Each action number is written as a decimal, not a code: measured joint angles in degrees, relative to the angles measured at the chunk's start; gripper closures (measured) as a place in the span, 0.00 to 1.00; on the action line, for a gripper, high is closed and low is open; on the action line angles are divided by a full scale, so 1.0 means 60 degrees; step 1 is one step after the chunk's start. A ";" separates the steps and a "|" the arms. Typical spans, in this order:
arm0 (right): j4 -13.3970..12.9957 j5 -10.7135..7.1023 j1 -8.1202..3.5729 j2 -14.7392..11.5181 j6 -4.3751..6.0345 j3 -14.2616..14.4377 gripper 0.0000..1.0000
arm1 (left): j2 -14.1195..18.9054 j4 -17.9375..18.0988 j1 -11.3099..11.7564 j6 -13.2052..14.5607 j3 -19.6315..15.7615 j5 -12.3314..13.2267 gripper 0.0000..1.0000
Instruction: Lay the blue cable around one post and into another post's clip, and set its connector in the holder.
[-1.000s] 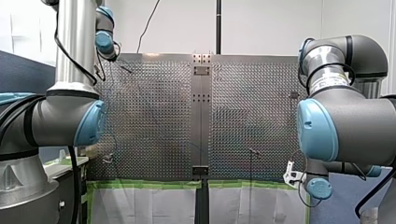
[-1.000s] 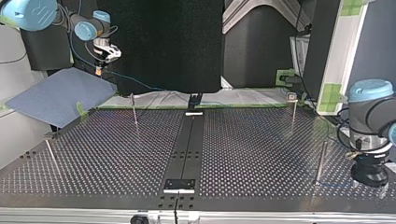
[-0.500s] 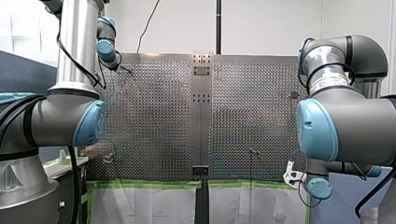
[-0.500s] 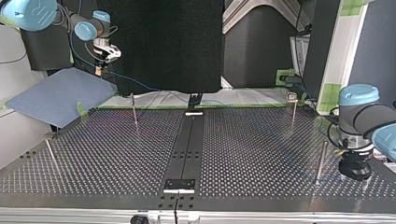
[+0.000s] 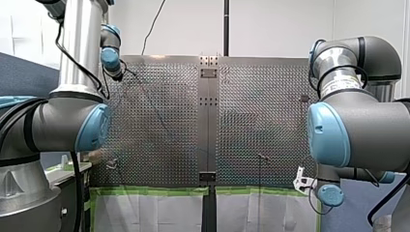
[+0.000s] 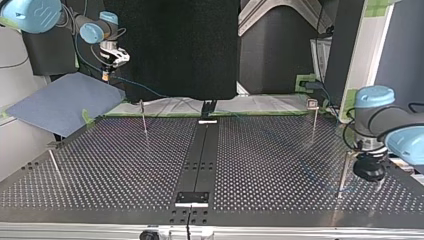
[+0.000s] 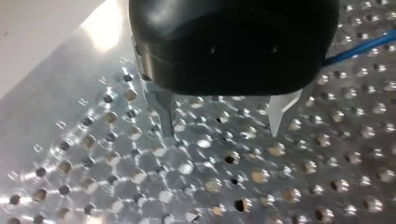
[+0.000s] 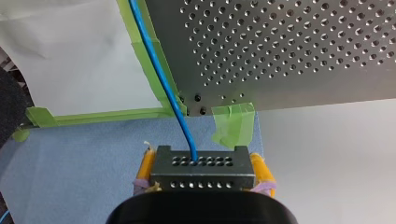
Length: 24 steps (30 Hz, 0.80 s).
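In the right wrist view my right gripper (image 8: 203,161) has its yellow pads shut on a dark connector block (image 8: 201,173). The blue cable (image 8: 156,60) runs out of the block, past the table's taped corner. The top view shows that gripper (image 6: 106,75) held high off the table's far left corner. From there the cable (image 6: 145,88) trails down toward the table. My left gripper (image 7: 222,130), black with metal fingers, hangs open just above the perforated plate with nothing between its fingers. Beside it runs a stretch of cable (image 7: 355,46). It hovers next to a thin post (image 6: 343,170) at the top view's right.
Three more thin posts stand on the plate (image 6: 143,117), (image 6: 314,120), (image 6: 54,164). A black strip (image 6: 200,155) runs down the middle, with a small black fixture (image 6: 208,107) at its far end and a plate (image 6: 191,198) at its near end. A blue cloth (image 6: 60,102) lies off the far left corner.
In the top view my left gripper has slid leftward and a little farther away, closing in on the right-hand post. My right gripper has stayed still with the connector.
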 joint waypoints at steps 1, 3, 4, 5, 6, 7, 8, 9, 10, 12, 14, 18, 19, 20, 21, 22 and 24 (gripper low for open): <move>0.0000 0.0000 0.0000 0.0000 0.0000 0.0000 1.00 | 0.0001 0.0000 0.0000 -0.0027 -0.0051 0.0000 0.02; 0.0001 0.0000 0.0000 0.0000 0.0001 0.0001 1.00 | 0.0002 -0.0009 0.0002 -0.0113 -0.0171 0.0003 0.02; 0.0001 0.0000 0.0000 0.0000 0.0000 0.0002 1.00 | 0.0003 -0.0018 0.0006 -0.0157 -0.0225 0.0008 0.02; 0.0002 0.0000 0.0000 0.0000 0.0000 0.0002 1.00 | 0.0003 -0.0031 0.0012 -0.0210 -0.0305 0.0016 0.02; 0.0003 0.0000 -0.0001 0.0000 0.0000 0.0004 1.00 | 0.0004 -0.0047 0.0016 -0.0239 -0.0374 0.0027 0.02; 0.0006 0.0000 -0.0002 0.0000 0.0000 0.0003 1.00 | 0.0004 -0.0065 0.0017 -0.0258 -0.0448 0.0045 0.02; 0.0006 0.0000 -0.0002 0.0000 0.0000 0.0004 1.00 | 0.0005 -0.0081 0.0019 -0.0278 -0.0546 0.0085 0.02; 0.0006 0.0000 -0.0002 0.0000 0.0000 0.0004 1.00 | 0.0005 -0.0086 0.0022 -0.0288 -0.0617 0.0126 0.02; 0.0008 0.0000 -0.0001 0.0000 0.0000 0.0003 1.00 | 0.0005 -0.0091 0.0026 -0.0296 -0.0689 0.0176 0.02; 0.0011 0.0001 -0.0001 0.0000 0.0000 0.0003 1.00 | 0.0004 -0.0103 0.0031 -0.0306 -0.0846 0.0282 0.02; 0.0014 0.0000 0.0003 0.0000 -0.0001 0.0003 1.00 | 0.0000 -0.0136 0.0035 -0.0310 -0.0944 0.0345 0.02; 0.0023 0.0000 0.0014 0.0001 -0.0001 0.0001 1.00 | -0.0003 -0.0257 0.0040 -0.0290 -0.1019 0.0373 0.02; 0.0025 0.0000 0.0018 0.0000 -0.0003 0.0001 1.00 | -0.0005 -0.0289 0.0044 -0.0269 -0.1041 0.0371 0.02; 0.0027 0.0000 0.0022 0.0000 -0.0002 0.0000 1.00 | -0.0006 -0.0330 0.0049 -0.0232 -0.1079 0.0362 0.02; 0.0028 0.0000 0.0027 0.0001 -0.0002 0.0000 1.00 | -0.0007 -0.0357 0.0053 -0.0197 -0.1116 0.0345 0.02; 0.0029 0.0000 0.0031 0.0000 -0.0002 0.0000 1.00 | -0.0008 -0.0381 0.0056 -0.0151 -0.1161 0.0316 0.02; 0.0030 0.0000 0.0041 0.0000 -0.0002 0.0002 1.00 | -0.0009 -0.0433 0.0060 -0.0022 -0.1281 0.0226 0.02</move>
